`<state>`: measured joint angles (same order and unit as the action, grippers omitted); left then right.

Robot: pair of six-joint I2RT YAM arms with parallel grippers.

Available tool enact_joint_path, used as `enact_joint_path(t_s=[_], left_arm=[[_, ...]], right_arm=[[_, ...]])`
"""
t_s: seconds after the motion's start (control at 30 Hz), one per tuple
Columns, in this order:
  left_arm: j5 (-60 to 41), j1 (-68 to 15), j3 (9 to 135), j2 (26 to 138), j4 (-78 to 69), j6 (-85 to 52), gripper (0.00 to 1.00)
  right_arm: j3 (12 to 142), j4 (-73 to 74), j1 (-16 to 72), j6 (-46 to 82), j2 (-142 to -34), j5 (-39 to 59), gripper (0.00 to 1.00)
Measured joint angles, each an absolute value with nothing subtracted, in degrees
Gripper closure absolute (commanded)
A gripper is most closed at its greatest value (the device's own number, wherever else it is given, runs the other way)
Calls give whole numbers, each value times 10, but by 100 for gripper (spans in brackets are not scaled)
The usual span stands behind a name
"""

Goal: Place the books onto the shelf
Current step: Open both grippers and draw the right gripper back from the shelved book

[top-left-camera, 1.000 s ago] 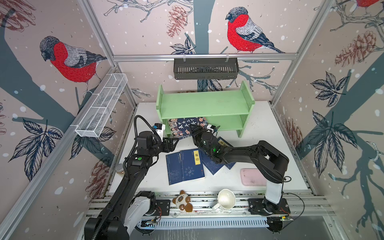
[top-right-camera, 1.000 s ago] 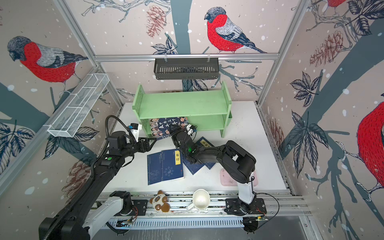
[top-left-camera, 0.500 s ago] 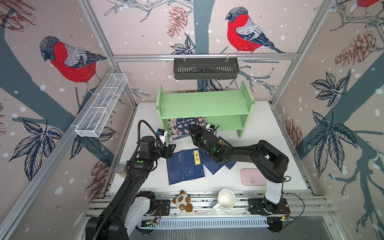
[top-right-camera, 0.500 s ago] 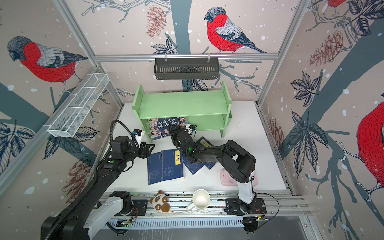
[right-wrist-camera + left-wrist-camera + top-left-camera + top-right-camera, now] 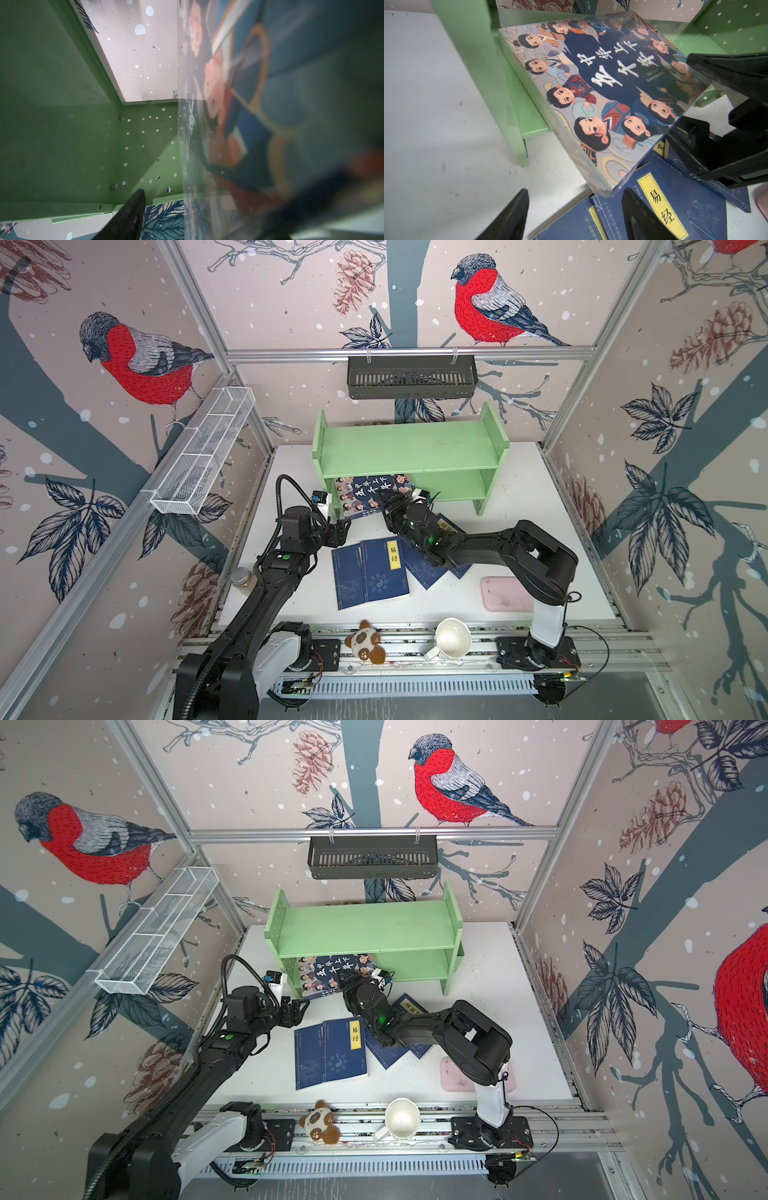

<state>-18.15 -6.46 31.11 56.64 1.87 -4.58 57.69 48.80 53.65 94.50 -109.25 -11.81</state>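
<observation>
Down at the left end of the green shelf (image 5: 411, 448), the cartoon book (image 5: 365, 493) is parked half in. Its far part is tucked into the lower tier under the top board, and the near end is left sticking out at a slant over the worktop (image 5: 532, 510). In the left wrist view the right fingers stand open around its right edge, one laid over the cover and one tucked underneath. In the right wrist view the cover is jammed so close to the lens that it's mostly blur, with the shelf's inside corner seen beside it. The left fingers (image 5: 517, 214) are held spread well apart with nothing caught between them, just short of the book's near corner; no contact can be made out. The navy books (image 5: 376, 572) are laid flat on the worktop in front of the shelf. Two are overlapped in the middle, the upper one marked with a yellow title label, and more are fanned out partly hidden under the right arm. None of these has been shelved yet.
</observation>
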Motion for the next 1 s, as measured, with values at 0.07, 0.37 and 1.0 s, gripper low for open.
enact_joint_path(t_s=[0.07, 0.37, 1.0], left_arm=[[-179, -65, 311, 572, 15, -47, 29], [-129, -65, 311, 582, -8, -67, 27], [-81, -65, 321, 611, -54, -92, 25]], right_arm=[[573, 494, 535, 945, -1092, -114, 28], [558, 526, 531, 946, -1090, -89, 24], [519, 543, 517, 943, -1068, -47, 23]])
